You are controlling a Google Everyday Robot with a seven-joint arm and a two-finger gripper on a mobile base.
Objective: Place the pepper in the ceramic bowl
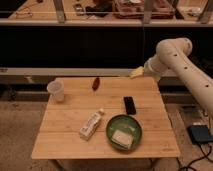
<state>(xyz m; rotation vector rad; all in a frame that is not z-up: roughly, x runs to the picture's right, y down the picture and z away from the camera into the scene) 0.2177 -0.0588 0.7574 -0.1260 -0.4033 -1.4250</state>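
Note:
The pepper (95, 83) is small and dark reddish-brown. It lies on the far part of the wooden table (65, 142), left of centre. The green ceramic bowl (114, 126) stands near the table's front edge, right of centre, with a pale flat object (122, 138) inside it. The white arm (175, 57) reaches in from the right. My gripper (137, 73) hovers over the table's far right edge, to the right of the pepper and well behind the bowl. It is apart from both.
A translucent white plastic cup (56, 90) stands at the table's far left corner. A flat black phone (130, 105) lies between the pepper and the bowl. A white bottle (91, 125) lies on its side left of the bowl. A counter with clutter runs behind.

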